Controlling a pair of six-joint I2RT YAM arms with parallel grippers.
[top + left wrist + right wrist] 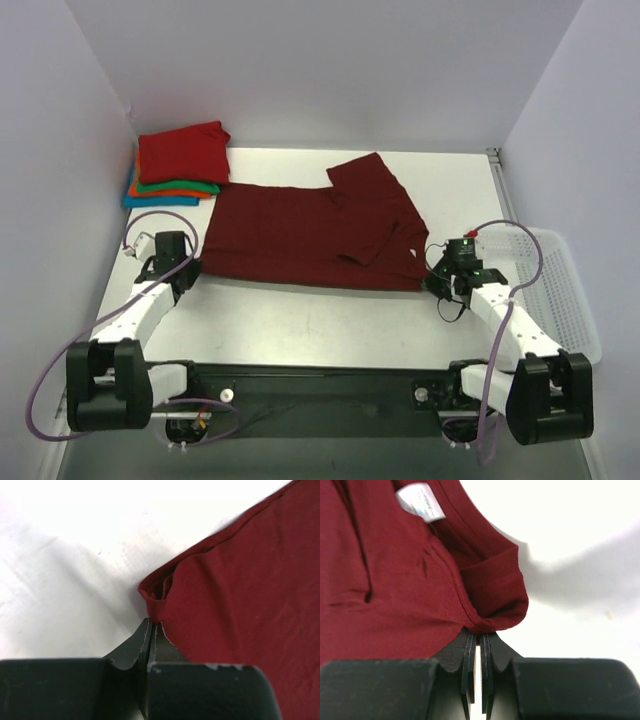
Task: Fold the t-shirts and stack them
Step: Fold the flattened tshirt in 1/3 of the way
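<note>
Seemingly, shirt [310, 235] corners inside both tools [152, 625] [477, 635]

The maroon t-shirt [300, 235] is soft, matt cloth with stitched hems. The table [300, 320] looks smooth and white. The left claw [151, 624] and right claw [479, 636] are matt black plastic. The basket [562, 290] is white plastic mesh.

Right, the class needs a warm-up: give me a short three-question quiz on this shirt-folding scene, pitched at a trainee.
1. True or false: the left hand and right hand are each shut on the maroon shirt.
2. Which colour tops the folded stack? A green, B red, C blue.
3. Fill in: the white mesh basket sits at the table's ____ edge.
Key: 1 true; 2 B; 3 right.
</note>
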